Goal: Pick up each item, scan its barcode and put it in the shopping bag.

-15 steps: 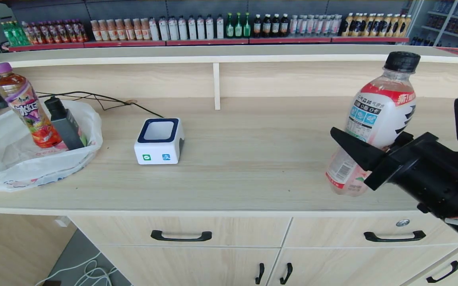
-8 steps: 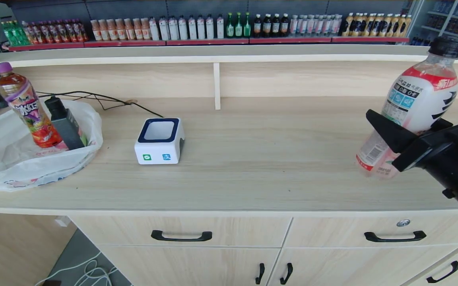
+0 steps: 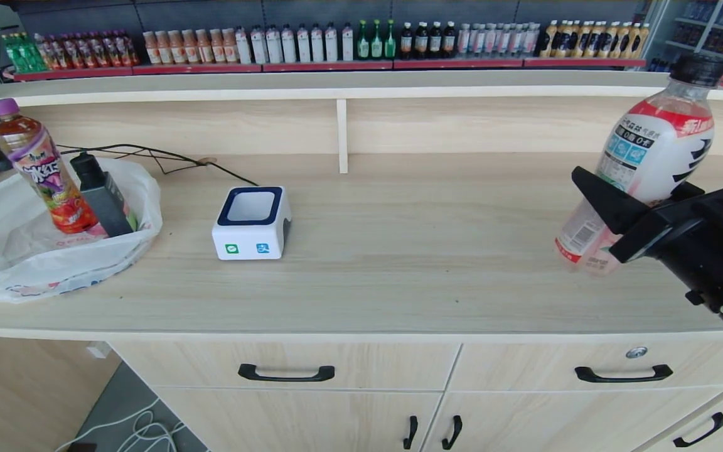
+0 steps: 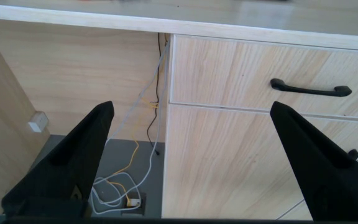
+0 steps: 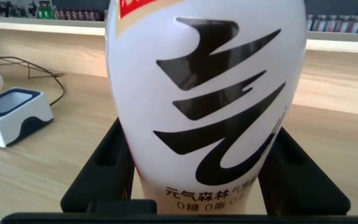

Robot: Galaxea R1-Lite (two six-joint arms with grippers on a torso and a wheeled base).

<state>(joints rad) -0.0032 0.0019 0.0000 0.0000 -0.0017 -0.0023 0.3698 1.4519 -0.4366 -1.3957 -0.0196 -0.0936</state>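
My right gripper (image 3: 641, 210) is shut on a white drink bottle (image 3: 641, 157) with a black cap, held tilted above the right end of the counter; the bottle's label (image 5: 207, 112) sits between the black fingers (image 5: 107, 165) in the right wrist view. The white scanner box (image 3: 252, 222) with a dark blue rim stands left of centre, also seen as the scanner (image 5: 14, 115). A white shopping bag (image 3: 41, 251) lies at the counter's left end, holding an orange tea bottle (image 3: 41, 169) and a dark bottle (image 3: 101, 196). My left gripper (image 4: 188, 162) hangs open below the counter, facing the cabinet fronts.
Black cables (image 3: 148, 154) run along the counter behind the scanner. A raised back ledge (image 3: 349, 94) with a thin divider (image 3: 341, 135) borders the counter. Shelves of bottles (image 3: 336, 41) line the far wall. Drawers with black handles (image 3: 286, 373) sit under the counter.
My right gripper moved the white bottle to the right, then shifted slightly left. The bag, scanner and other bottles stayed still.
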